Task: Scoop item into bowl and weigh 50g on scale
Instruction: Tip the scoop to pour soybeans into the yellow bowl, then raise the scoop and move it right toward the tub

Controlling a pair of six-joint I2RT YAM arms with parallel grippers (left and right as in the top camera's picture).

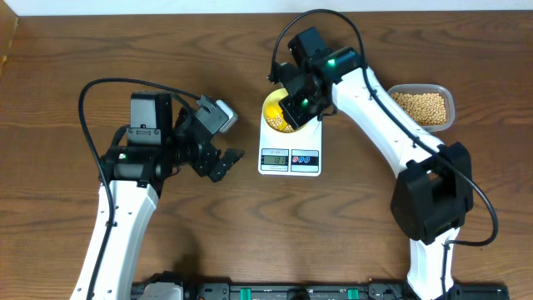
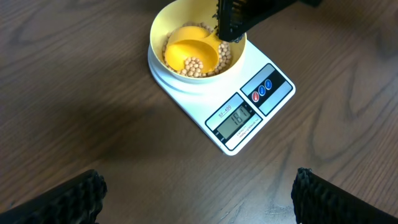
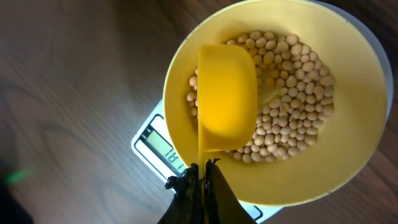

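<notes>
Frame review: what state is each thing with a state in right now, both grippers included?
scale: on, display lit, bowl on platform
bowl: upright, partly filled with beans
scoop: in the bowl, holding a few beans
container: uncovered, holding beans
left gripper: open, empty
right gripper: shut on the scoop

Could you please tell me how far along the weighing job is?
Done: the bowl sits on the scale, and beans cover part of its bottom. In hand: the right gripper holds a yellow scoop inside the bowl, some beans in it; the left gripper hangs open beside the scale. Left: more scoops from the clear container seem likely; I cannot read the display surely.
</notes>
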